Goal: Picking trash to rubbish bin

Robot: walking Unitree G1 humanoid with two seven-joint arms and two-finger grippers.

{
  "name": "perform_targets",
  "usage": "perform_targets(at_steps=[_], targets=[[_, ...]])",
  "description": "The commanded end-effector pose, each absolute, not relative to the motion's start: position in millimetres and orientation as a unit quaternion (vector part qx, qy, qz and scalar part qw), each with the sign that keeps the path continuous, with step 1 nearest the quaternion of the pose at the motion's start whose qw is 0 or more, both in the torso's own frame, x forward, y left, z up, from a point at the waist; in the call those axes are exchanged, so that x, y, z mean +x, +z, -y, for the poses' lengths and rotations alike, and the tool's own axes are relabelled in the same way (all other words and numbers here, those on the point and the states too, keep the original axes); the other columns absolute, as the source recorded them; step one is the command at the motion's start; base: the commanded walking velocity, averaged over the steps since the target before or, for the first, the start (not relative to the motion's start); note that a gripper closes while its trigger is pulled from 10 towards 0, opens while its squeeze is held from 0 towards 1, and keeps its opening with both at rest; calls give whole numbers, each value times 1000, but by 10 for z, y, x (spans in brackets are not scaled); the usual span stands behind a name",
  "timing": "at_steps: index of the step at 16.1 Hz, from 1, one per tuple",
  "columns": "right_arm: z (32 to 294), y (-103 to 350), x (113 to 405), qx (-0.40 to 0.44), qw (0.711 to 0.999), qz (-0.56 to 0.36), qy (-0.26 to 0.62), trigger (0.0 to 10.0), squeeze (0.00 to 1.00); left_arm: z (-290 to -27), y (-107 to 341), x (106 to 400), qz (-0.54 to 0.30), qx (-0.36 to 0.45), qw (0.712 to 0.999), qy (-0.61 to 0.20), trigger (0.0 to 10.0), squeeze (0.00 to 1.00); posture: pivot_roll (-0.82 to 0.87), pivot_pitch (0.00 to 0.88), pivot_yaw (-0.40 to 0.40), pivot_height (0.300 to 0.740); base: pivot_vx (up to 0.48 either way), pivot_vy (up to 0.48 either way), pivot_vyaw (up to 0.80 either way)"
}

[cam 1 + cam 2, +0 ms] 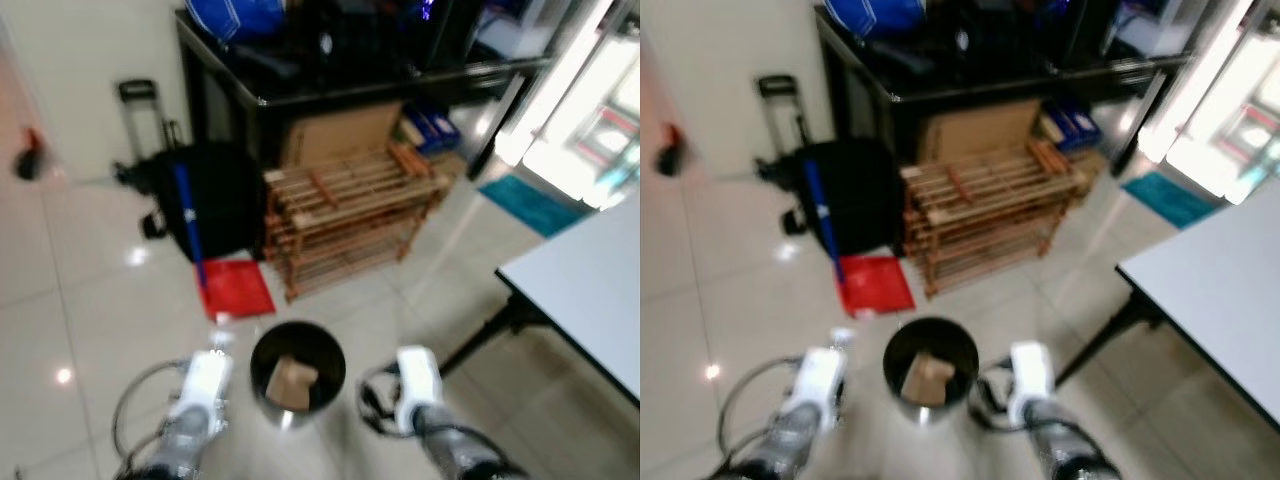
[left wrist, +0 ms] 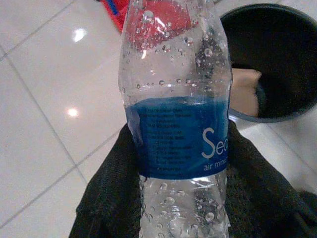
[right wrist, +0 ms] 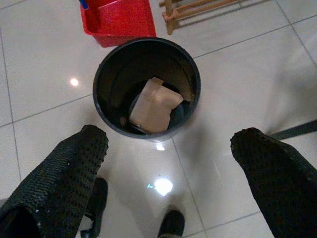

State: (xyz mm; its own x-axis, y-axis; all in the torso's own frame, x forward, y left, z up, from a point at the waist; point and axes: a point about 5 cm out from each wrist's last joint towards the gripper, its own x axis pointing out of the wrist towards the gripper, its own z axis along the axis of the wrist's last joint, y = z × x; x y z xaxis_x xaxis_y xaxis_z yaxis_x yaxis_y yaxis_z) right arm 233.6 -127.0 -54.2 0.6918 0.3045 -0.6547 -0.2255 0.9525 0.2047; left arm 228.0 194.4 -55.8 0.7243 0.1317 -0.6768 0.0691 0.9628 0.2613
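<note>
My left gripper (image 2: pixel 183 198) is pinching a clear wet plastic bottle with a blue label (image 2: pixel 178 114) beside the round black rubbish bin (image 3: pixel 146 89); my right gripper (image 3: pixel 168 163) is hovering spread above it.

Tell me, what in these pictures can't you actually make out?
- Bottle: left wrist view cuts off its cap and base; the label's brand word runs round its side.
- Rubbish bin: the brown cardboard piece covers the bottom.
- Black cabinet: head views too blurred and dark to name what lies on top.
- Left gripper: the bottle hides the fingers' grip.
- Right gripper: fingers apart, bases cut off.
</note>
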Motion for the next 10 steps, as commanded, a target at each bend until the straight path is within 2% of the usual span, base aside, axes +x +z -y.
perform_targets(at_steps=[1, 6, 7, 10], targets=[[1454, -537, 2350, 40, 921, -366, 125, 10000, 0, -1786, -554, 2319, -365, 127, 922, 2, 10000, 0, -40, 77, -116, 740, 480, 0, 0], [1450, -530, 2358, 40, 922, -365, 127, 10000, 0, -1790, -551, 2322, -365, 126, 922, 3, 10000, 0, -41, 88, -117, 740, 480, 0, 0], [1448, -529, 2359, 40, 921, -365, 128, 10000, 0, -1792, -550, 2323, -364, 125, 923, 5, 10000, 0, -41, 88, -117, 740, 281, 0, 0], [1446, -529, 2360, 38, 921, -365, 130, 10000, 0, -1781, -546, 2332, -364, 123, 923, 2, 10000, 0, -41, 93, -117, 740, 0, 0, 0]])
